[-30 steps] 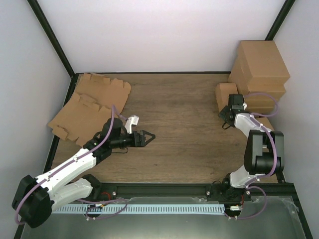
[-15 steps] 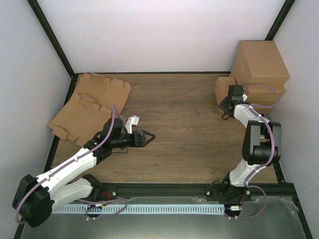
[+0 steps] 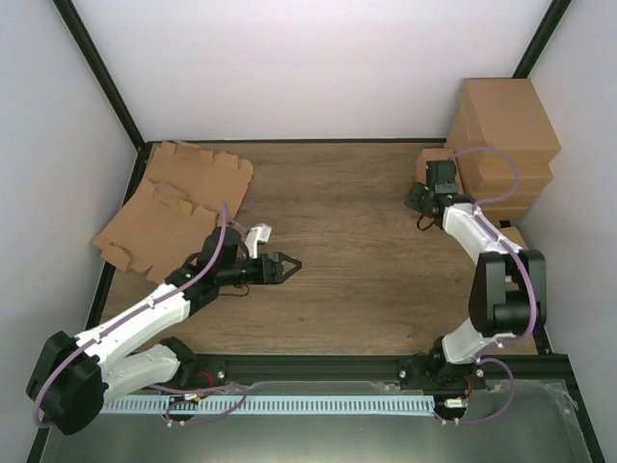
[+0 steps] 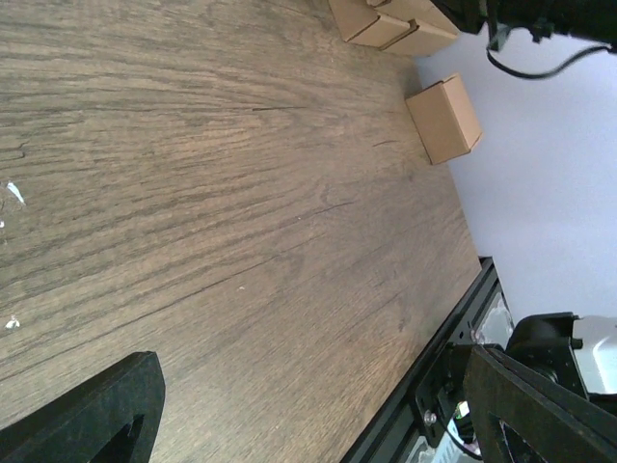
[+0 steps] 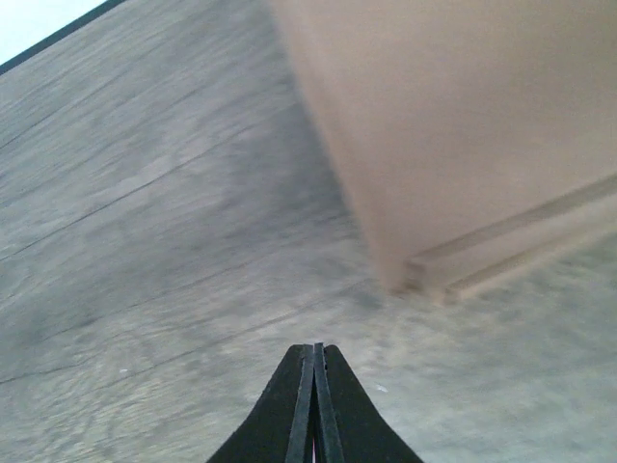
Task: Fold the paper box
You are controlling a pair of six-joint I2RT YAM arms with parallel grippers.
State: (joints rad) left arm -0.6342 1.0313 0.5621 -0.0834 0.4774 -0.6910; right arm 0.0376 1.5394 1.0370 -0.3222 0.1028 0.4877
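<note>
The flat paper box (image 3: 154, 227) lies behind the open, empty left pincer (image 3: 289, 263); the closed right pincer (image 5: 313, 362) is far away.

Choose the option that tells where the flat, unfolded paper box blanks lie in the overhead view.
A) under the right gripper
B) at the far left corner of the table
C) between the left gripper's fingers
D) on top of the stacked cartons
B: the paper box blanks lie flat at the far left corner of the table, apart from the left gripper, whose open jaws hold nothing.
</note>
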